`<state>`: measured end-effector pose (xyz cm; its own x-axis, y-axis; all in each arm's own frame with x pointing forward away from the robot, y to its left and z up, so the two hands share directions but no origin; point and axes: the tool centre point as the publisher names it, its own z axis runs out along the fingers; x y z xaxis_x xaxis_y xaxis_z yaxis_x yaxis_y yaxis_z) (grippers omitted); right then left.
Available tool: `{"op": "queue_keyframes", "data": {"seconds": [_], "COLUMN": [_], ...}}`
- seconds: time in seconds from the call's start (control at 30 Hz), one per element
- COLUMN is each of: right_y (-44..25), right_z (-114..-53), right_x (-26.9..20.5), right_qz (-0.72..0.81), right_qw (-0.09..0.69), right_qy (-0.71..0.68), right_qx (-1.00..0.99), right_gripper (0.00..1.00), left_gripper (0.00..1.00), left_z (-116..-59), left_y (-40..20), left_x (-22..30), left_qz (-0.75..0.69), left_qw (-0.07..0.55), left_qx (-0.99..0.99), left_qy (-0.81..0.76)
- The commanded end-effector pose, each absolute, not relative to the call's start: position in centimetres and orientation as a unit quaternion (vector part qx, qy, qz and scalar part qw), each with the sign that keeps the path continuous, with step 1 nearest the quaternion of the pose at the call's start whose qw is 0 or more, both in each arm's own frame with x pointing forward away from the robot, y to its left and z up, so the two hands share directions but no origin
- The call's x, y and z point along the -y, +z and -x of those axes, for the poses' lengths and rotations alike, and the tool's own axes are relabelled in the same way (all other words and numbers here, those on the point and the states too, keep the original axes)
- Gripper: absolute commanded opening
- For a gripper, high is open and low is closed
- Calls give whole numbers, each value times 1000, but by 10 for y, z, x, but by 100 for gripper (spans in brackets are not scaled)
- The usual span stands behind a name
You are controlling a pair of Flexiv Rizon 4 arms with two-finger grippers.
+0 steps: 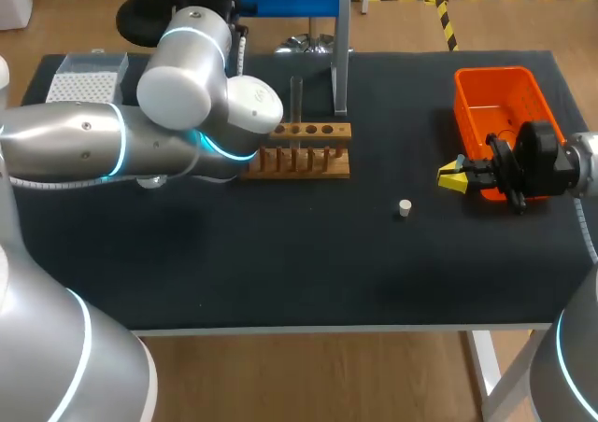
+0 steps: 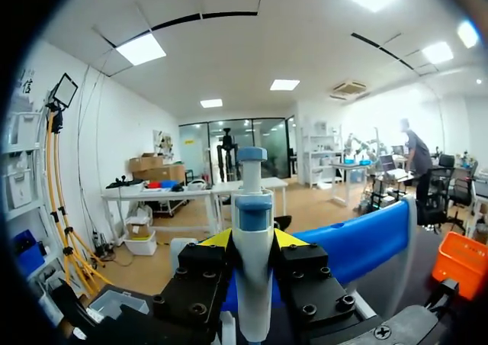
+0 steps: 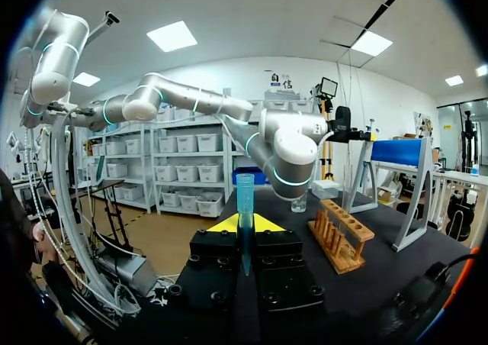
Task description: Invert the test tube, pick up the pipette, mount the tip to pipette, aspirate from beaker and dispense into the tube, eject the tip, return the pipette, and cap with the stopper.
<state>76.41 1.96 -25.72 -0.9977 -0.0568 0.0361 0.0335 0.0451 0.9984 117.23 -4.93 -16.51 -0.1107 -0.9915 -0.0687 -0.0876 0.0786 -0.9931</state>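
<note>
I see my black-topped table (image 1: 280,273) carrying a wooden test tube rack (image 1: 304,151) mid-back, a small white stopper (image 1: 405,208) lying alone nearer the front, an orange bin (image 1: 492,72) at right, a tip box (image 1: 84,84) back left, and a blue-barred pipette stand (image 1: 340,67) behind the rack.

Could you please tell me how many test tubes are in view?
1. One clear glass test tube stands in the wooden rack; a blue-tinted clear pipette tip is held in the right gripper. The left arm may hide others.
</note>
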Motion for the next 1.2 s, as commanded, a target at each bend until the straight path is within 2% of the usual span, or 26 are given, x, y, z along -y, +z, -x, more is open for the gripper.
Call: {"op": "queue_keyframes", "data": {"seconds": [0.03, 0.53, 0.9, 1.0, 1.2], "right_y": [-257, -257, -257, -257, -257], "right_z": [-764, -764, -764, -764, -764], "right_x": [-19, -19, -19, -19, -19], "right_qz": [-8, -8, -8, -8, -8], "right_qw": [33, 33, 33, 33, 33], "right_qy": [-691, -691, -691, -691, -691], "right_qx": [722, 722, 722, 722, 722], "right_gripper": [0, 0, 0, 0, 0], "left_gripper": [0, 0, 0, 0, 0], "left_z": [-1164, -1121, -1063, -1043, -1043], "left_y": [-149, -119, -99, -88, -88], "left_x": [46, 69, 83, 87, 87], "left_qz": [475, 370, 290, 242, 242], "left_qw": [456, 350, 263, 222, 222], "left_qx": [-577, -641, -670, -688, -688], "left_qy": [-482, -574, -631, -647, -647]}}
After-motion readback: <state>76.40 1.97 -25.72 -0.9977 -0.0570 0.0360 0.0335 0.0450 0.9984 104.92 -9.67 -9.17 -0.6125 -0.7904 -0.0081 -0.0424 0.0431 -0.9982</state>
